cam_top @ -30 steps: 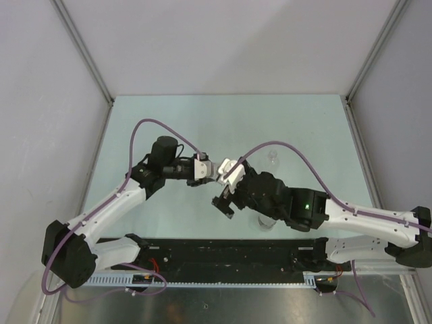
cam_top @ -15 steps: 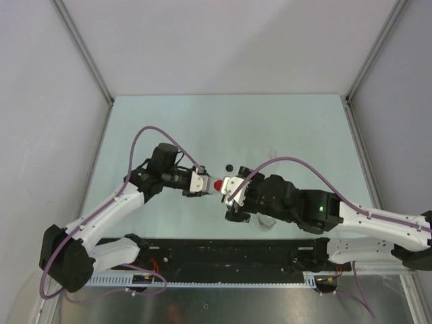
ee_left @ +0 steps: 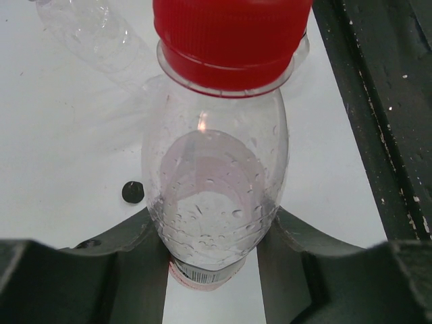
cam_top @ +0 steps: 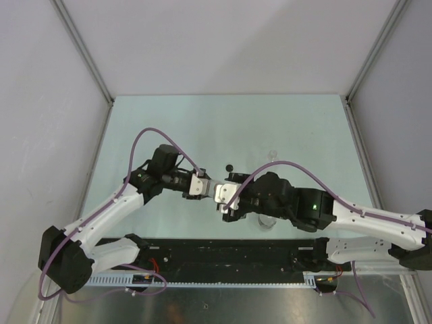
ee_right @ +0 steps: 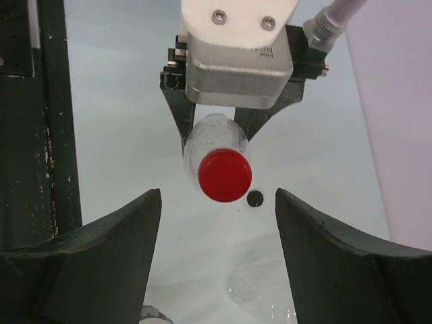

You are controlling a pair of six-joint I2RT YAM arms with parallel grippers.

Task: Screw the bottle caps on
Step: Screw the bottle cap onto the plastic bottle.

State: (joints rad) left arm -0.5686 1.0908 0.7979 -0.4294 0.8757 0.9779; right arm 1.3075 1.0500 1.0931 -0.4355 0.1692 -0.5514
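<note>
Evidently the red cap (ee_right: pixel 225 175) sits on its bottle (ee_left: pixel 216 189), tightness unconfirmed. Left tool (ee_left: pixel 214 233) clamps that bottle's body, held level. Right tool (ee_right: pixel 217 202) gapes before the cap, not touching. Black cap (ee_left: pixel 133 192) lies loose on the desk (ee_left: pixel 61 148) near a second bottle (ee_left: pixel 88 30). Judged: first of three under way.

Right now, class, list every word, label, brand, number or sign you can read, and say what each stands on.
Nothing reads clearly in any view.
Grey camera housing: faint raised lettering, too blurred to read.
Label on the bottle: small dark marks, too small to read.
Red cap: no print visible.
</note>
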